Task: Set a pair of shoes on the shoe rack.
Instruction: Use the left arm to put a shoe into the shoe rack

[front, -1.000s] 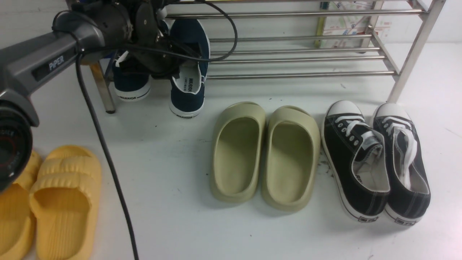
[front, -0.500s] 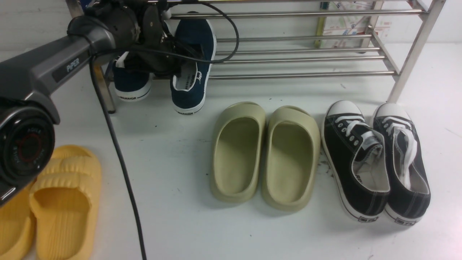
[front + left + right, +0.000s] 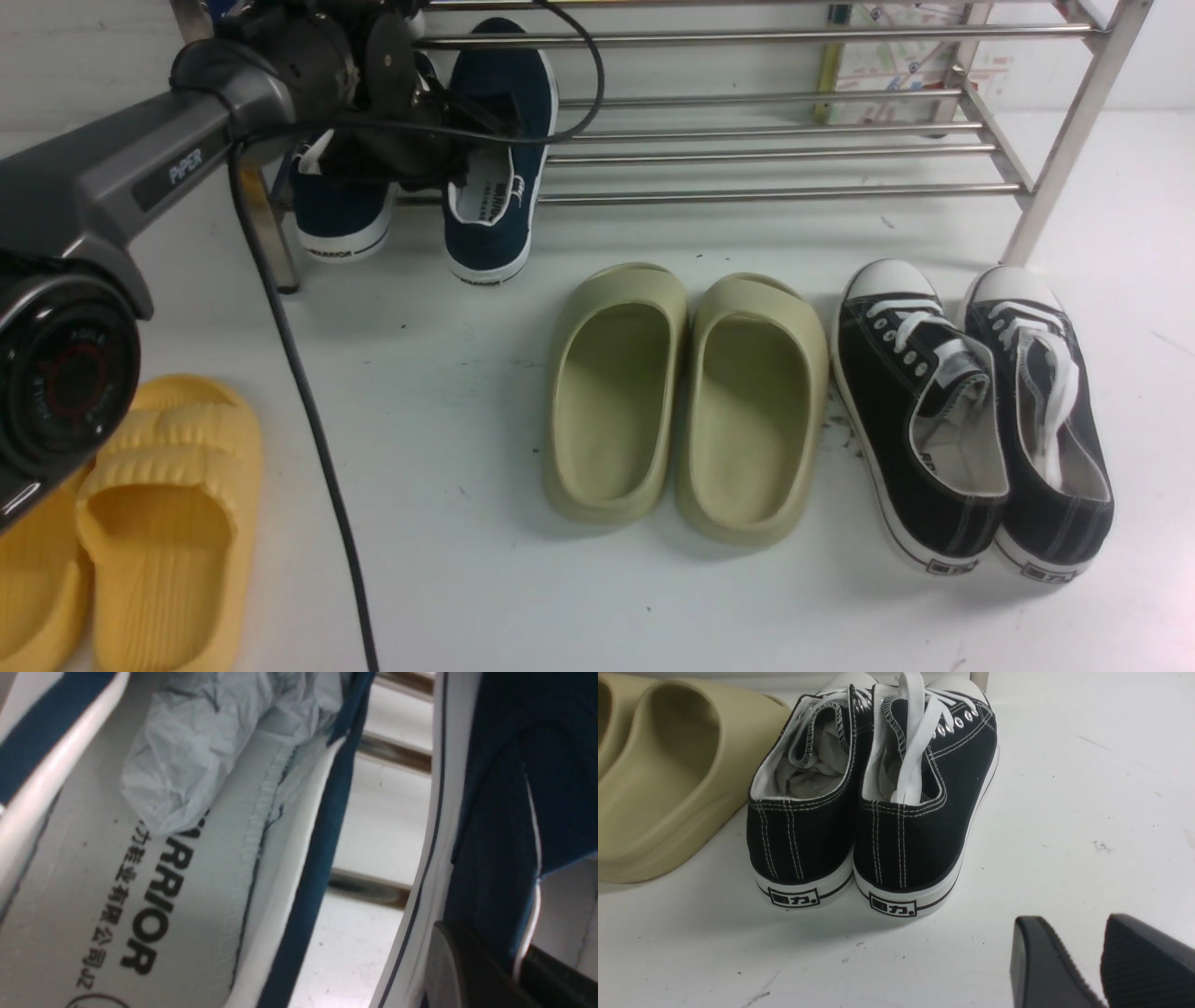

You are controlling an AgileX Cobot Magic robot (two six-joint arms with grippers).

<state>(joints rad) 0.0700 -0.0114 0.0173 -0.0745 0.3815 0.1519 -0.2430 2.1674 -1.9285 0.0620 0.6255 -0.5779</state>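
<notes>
Count: two navy shoes (image 3: 341,215), two olive slides (image 3: 611,401), two yellow slides (image 3: 163,523), two black sneakers (image 3: 920,411), one rack (image 3: 794,194). Left claw (image 3: 518,970) is clamped on a navy shoe (image 3: 499,159); right claw (image 3: 1080,938) is partly open.

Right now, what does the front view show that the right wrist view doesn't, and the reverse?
Only the front view: the left arm with the navy shoes at the shoe rack, plus the yellow slides. Only the right wrist view: the right fingers, apart, holding nothing. Both: the black sneakers and the olive slides.
</notes>
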